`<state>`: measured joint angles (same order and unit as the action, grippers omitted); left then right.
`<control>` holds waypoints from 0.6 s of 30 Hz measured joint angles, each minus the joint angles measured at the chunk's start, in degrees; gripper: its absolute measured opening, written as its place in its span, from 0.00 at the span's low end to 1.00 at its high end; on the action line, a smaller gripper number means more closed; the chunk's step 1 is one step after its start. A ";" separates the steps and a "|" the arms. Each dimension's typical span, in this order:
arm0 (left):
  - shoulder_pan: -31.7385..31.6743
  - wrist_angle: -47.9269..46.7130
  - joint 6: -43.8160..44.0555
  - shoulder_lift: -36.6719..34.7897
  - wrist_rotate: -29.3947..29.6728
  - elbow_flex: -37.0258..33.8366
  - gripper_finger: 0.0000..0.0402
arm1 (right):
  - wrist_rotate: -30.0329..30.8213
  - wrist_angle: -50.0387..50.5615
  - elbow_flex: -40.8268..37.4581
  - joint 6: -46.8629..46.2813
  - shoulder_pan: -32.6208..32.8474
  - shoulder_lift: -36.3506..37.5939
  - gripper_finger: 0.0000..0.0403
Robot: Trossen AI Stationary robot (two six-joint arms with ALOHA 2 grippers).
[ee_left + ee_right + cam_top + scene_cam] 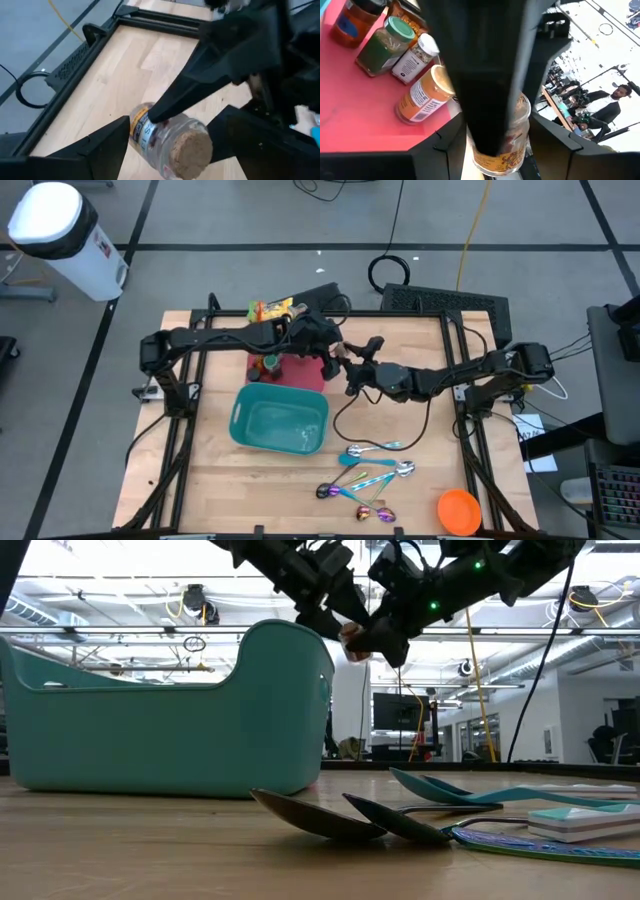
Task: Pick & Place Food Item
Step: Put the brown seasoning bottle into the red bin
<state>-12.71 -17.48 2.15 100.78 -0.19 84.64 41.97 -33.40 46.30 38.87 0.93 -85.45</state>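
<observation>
The clear glass spice jar with a yellow label and a brown cork-like end (167, 142) hangs in mid-air between the two arms, above the pale wooden worktop (405, 490) and just beside the pink tray (303, 372). The right tool (352, 374) is closed on the jar: in the right wrist view the glass sits clamped between its dark fingers (487, 125). The left tool (167, 145) stands with its jaws wide, one on either side of the jar, and does not appear to touch it.

Judgement: this looks like a hand-over, with the right arm now sole carrier. To do it well, the left arm should close its jaws on the glass, and the right arm should hold level until the left has it, then open. The teal plastic tub (280, 418) is the likely destination, though the frames do not confirm it.

Surroundings: the pink tray carries further jars, among them a green-lidded herb jar (382, 47), a white-capped shaker (415, 55) and an orange-labelled jar. Several metallic spoons (365, 480) lie toward the front of the worktop, and an orange round lid or dish (459, 511) sits at the front right corner.

Obstructions: the two arms are crowded together over the tray; the tub's tall wall must be cleared on approach. People are visible in the room beyond, well apart.
</observation>
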 joint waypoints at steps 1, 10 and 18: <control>-0.22 -0.40 0.09 0.11 -0.12 0.00 0.80 | 0.01 0.23 0.00 0.41 0.00 0.00 0.42; -0.72 -1.68 1.52 0.18 -0.19 0.00 0.58 | 0.28 1.18 -0.02 2.16 1.02 0.00 0.42; -0.66 -1.09 1.86 0.36 1.44 0.11 0.25 | 1.00 1.24 -0.24 5.57 2.49 -0.15 0.42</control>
<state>-13.37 -18.57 4.01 101.14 1.26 84.75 42.97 -32.16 46.06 44.44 3.42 -85.60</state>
